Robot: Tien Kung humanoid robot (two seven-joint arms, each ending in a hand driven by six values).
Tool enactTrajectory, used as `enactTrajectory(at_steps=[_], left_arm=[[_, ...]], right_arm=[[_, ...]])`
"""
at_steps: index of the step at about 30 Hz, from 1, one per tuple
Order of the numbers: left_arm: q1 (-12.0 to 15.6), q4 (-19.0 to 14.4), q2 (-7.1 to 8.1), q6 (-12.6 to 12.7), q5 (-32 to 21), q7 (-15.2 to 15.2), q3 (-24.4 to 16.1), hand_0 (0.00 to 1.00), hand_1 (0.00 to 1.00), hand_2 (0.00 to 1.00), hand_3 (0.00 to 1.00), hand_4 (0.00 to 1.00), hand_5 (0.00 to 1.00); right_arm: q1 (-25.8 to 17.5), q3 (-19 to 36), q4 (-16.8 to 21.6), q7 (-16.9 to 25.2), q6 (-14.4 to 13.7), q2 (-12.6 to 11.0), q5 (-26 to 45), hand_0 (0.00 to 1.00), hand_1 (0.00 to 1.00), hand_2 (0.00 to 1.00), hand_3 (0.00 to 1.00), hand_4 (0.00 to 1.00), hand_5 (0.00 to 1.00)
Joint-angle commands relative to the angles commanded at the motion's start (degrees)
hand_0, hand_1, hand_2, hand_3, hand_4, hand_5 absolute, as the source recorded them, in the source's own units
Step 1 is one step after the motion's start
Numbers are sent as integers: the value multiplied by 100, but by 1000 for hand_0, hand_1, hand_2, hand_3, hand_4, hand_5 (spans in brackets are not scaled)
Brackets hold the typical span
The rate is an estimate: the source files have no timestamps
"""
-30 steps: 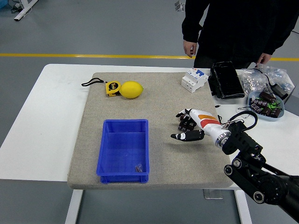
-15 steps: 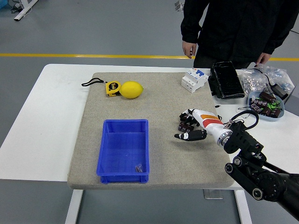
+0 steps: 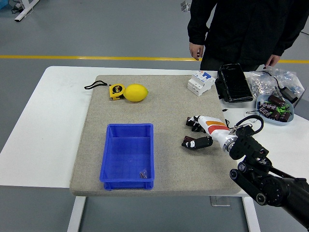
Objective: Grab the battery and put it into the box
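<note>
Fingers of the right hand [image 3: 199, 134] curl loosely over the grey mat [image 3: 164, 104], pinching nothing visible. A small dark battery [image 3: 143, 173] lies on the mat by the fingers, with the blue box [image 3: 128, 155] at nine o'clock from the hand.

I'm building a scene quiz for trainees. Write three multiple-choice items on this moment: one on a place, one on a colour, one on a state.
1. Where does the lemon lie?
A. in the box
B. beside the tape measure
C. in the bowl

2. What colour is the box?
A. blue
B. red
C. green

3. How is the right hand?
A. flat on the table
B. gripping the lemon
C. fingers curled above the mat

Answers: 1 B, the two touch at the mat's far left; 2 A, its walls are blue; 3 C, it hangs right of the box, nowhere near the lemon.
</note>
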Motion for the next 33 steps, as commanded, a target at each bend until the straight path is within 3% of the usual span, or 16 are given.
enactTrajectory(at_steps=[9, 10, 15, 16, 33], left_arm=[[3, 9, 3, 1, -5, -14, -13, 719, 681, 681, 583, 633, 541], [5, 9, 3, 0, 9, -13, -25, 720, 680, 681, 584, 633, 541], [14, 8, 7, -13, 66, 0, -57, 720, 680, 681, 584, 633, 541], [17, 9, 7, -14, 72, 0, -63, 719, 680, 681, 584, 633, 541], [18, 11, -4, -2, 37, -12, -40, 719, 681, 682, 584, 632, 541]], right_arm=[[-88, -23, 191, 8, 28, -54, -169, 397, 471, 509, 643, 980, 401], [-96, -34, 225, 9, 19, -55, -199, 286, 376, 442, 510, 926, 376], [-126, -91, 356, 14, -84, -63, -425, 286, 376, 442, 510, 926, 376], [-131, -104, 374, 20, -117, -67, -464, 166, 242, 330, 387, 876, 390], [-205, -141, 75, -78, -54, -93, -535, 149, 228, 327, 383, 866, 383]])
